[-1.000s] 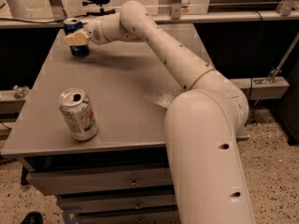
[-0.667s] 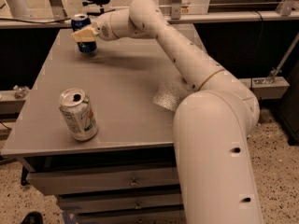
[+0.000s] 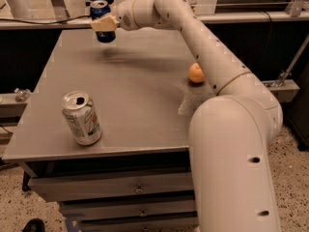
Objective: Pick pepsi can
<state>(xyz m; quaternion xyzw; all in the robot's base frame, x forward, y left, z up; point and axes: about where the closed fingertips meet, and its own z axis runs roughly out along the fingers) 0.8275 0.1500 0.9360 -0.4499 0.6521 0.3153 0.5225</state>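
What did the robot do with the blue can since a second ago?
The pincer, shut on the pepsi can, has lifted it off the table and carried it a little to the right in the view. The arm shifted too, so a small orange ball now shows beside it. The silver can stayed put at the near left.

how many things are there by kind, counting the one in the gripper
cans: 2, the pepsi can held by the gripper above the table's far side, and a silver-white can
orange ball: 1
pale scrap: 1
total: 4
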